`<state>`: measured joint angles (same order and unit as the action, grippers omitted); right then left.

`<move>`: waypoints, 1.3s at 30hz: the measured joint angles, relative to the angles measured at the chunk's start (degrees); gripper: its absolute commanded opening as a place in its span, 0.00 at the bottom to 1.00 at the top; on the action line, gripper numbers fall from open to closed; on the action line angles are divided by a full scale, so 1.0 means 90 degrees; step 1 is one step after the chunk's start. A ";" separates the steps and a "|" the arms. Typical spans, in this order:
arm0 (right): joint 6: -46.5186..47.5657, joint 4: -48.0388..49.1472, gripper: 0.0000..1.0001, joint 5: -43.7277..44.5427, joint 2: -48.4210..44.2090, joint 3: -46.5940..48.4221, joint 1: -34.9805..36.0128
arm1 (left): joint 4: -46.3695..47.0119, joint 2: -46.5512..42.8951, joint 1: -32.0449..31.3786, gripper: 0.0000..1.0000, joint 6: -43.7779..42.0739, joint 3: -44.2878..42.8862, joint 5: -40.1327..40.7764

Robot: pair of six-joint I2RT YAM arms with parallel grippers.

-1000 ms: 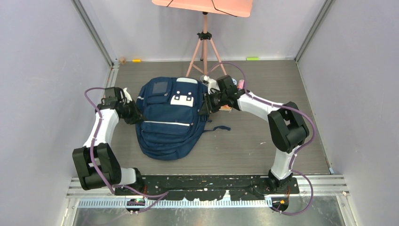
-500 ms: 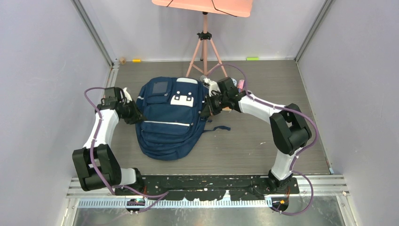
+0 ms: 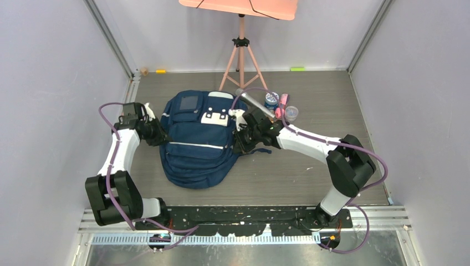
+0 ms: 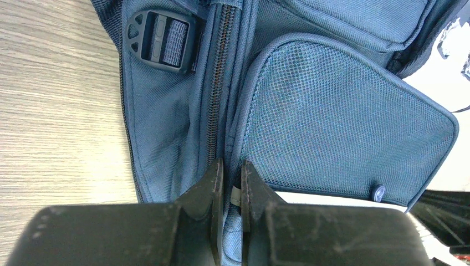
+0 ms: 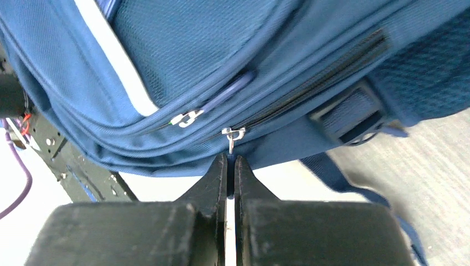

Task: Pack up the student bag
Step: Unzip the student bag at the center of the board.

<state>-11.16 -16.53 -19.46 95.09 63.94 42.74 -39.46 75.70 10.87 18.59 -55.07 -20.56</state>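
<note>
Currently right gripper (image 5: pixel 230 162) is clenched on a zipper pull (image 5: pixel 231 136) of the student bag (image 3: pixel 197 144), which lies just ahead of its fingertips. Left gripper (image 4: pixel 231 166) pinches fabric beside the bag's opposite zipper.

Looks down in the top view from above and behind the arm bases, facing the far wall, far enough back to take in the whole table (image 3: pixel 299 172) and the student bag (image 3: pixel 194 144). Rides close in at each wrist: peers along the left gripper (image 4: pixel 229 165) at the bag's side zip and mesh pocket, and along the right gripper (image 5: pixel 227 159) at a zipper pull (image 5: pixel 231 136) on the opposite edge. Shares the bag and the table top across all three views.
</note>
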 measured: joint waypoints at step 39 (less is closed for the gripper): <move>-0.2642 0.0238 0.01 0.1843 0.1673 0.1957 0.2778 | 0.0512 -0.0357 0.0010 0.00 0.0053 0.0202 0.0097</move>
<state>-34.94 -14.39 -2.87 110.15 81.56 67.75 -34.85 72.49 10.96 19.07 -53.25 -19.68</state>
